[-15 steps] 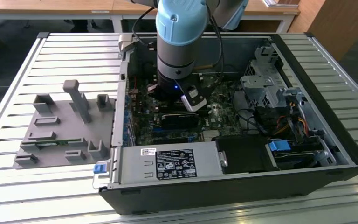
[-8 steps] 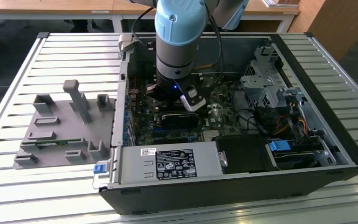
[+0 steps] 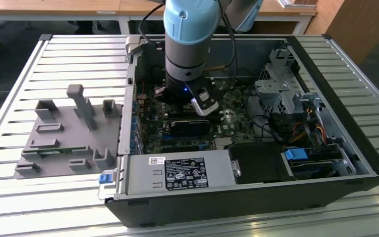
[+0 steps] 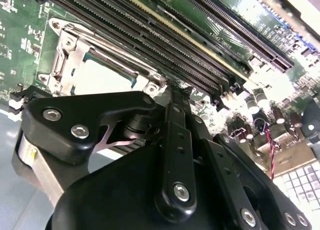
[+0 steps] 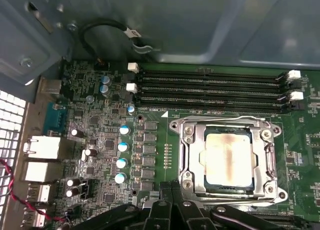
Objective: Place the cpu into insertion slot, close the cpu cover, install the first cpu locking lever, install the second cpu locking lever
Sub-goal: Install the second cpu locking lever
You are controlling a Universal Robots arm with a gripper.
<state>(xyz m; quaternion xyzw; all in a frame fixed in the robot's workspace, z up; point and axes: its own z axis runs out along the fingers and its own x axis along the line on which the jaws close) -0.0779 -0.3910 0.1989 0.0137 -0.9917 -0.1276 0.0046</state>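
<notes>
Beside cpu cover (image 5: 230, 160) edge: claw (image 5: 172, 192), cpu (image 5: 227, 157) seated.

Open black case (image 3: 242, 197) lying on a slatted metal table (image 3: 18, 192), with a grey fixture (image 3: 64, 133) beside it on the exterior view's left. Inside, a labelled power supply (image 3: 179, 174), a drive cage (image 3: 278, 94) and blue latches (image 3: 297, 154). In the first wrist view, 4 long memory slots (image 5: 210, 92), blue-topped capacitors (image 5: 121, 162) and a red-black wire (image 5: 15, 187).
</notes>
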